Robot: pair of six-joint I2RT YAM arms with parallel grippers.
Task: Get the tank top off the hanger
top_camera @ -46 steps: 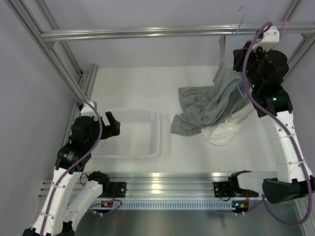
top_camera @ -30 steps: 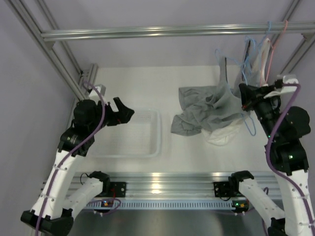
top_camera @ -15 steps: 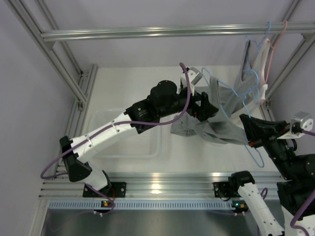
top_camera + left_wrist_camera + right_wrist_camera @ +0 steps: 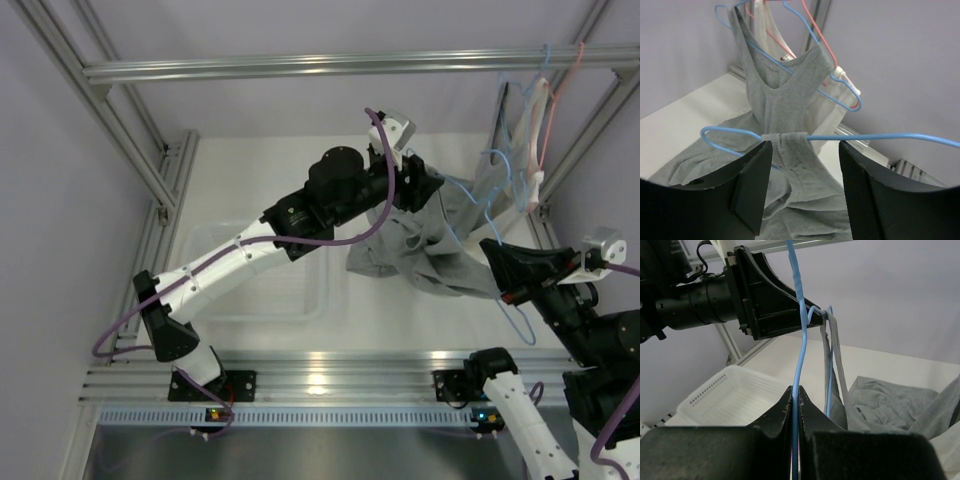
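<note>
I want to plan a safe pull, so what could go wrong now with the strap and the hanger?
The strap lies on the blue hanger inside the open left end effector, so closing may pinch wire and cloth together. The right end effector grips only thin wire, which may twist under a pull. Other hung garments behind could snag.

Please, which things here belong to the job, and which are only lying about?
Job in hand:
grey tank top
blue hanger, held by the right gripper
left gripper, open around the strap

Lying about:
white basket
spare grey top, hanging behind
</note>
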